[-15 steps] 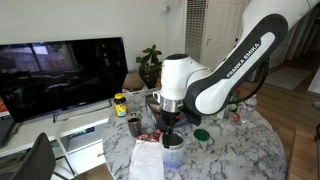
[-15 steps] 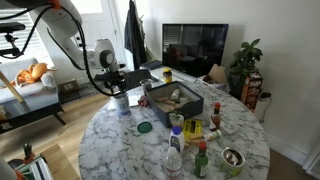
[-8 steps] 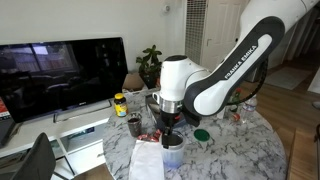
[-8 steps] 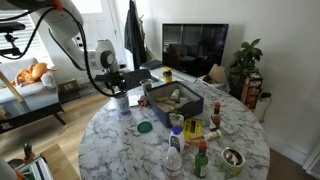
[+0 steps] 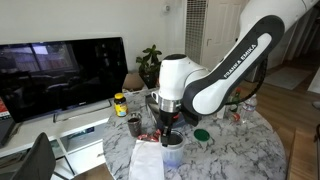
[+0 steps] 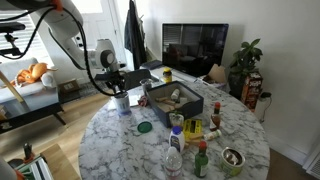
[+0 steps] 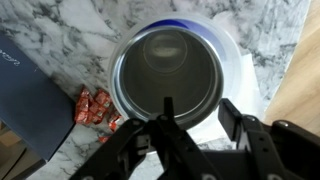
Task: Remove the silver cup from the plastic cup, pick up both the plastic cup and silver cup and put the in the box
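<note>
Centre of the wrist view, the silver cup (image 7: pixel 167 70) stands nested in the plastic cup (image 7: pixel 243 75); the gripper (image 7: pixel 200 122) sits at bottom edge, jaws parted, holding nothing; one finger inside the rim, one outside.

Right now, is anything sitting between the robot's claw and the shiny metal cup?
Nothing visible does. In the wrist view the gripper hangs open right over the silver cup, nested in the plastic cup, one finger apparently inside its rim, the other outside. The red wrappers lie off to the side on the table.
</note>
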{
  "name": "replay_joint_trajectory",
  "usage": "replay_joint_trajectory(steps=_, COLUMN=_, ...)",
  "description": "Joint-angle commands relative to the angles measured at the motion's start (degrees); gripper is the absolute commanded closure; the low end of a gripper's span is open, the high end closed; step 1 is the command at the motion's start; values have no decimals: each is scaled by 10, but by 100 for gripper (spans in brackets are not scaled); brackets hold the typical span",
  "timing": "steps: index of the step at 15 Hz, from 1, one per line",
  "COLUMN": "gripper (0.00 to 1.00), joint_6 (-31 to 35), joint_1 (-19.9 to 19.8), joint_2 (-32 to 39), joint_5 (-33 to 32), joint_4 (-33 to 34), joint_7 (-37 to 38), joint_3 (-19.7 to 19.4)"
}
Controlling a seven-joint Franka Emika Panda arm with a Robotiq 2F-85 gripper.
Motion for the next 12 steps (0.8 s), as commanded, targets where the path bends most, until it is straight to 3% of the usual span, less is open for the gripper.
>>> replay_joint_trajectory(steps=1, gripper=27, joint_6=-13, joint_1=7, joint_2=10, joint_5=-3, joint_4=6, joint_7=16, joint_3=-6)
replay_joint_trajectory(steps=3, gripper=23, joint_6=-17, joint_1=7, joint_2=13, joint_5=-1, joint_4=7, joint_7=18, joint_3=-5)
replay_joint_trajectory(steps=4, gripper=25, joint_6=-18, joint_1=7, joint_2=15, joint_5=0, joint_4=7, joint_7=18, joint_3=-5)
replay_joint_trajectory(steps=6, gripper=46, joint_6=-19, joint_1=6, joint_2=16, joint_5=0, joint_4=7, joint_7=19, joint_3=-5)
replay_joint_trajectory(steps=8, gripper=56, joint_6=-18, joint_1=6, joint_2=18, joint_5=1, joint_4=7, joint_7=19, joint_3=-4)
replay_joint_trajectory(steps=12, gripper=88, joint_6=-18, joint_1=5, joint_2=20, joint_5=3, joint_4=7, joint_7=18, joint_3=-3)
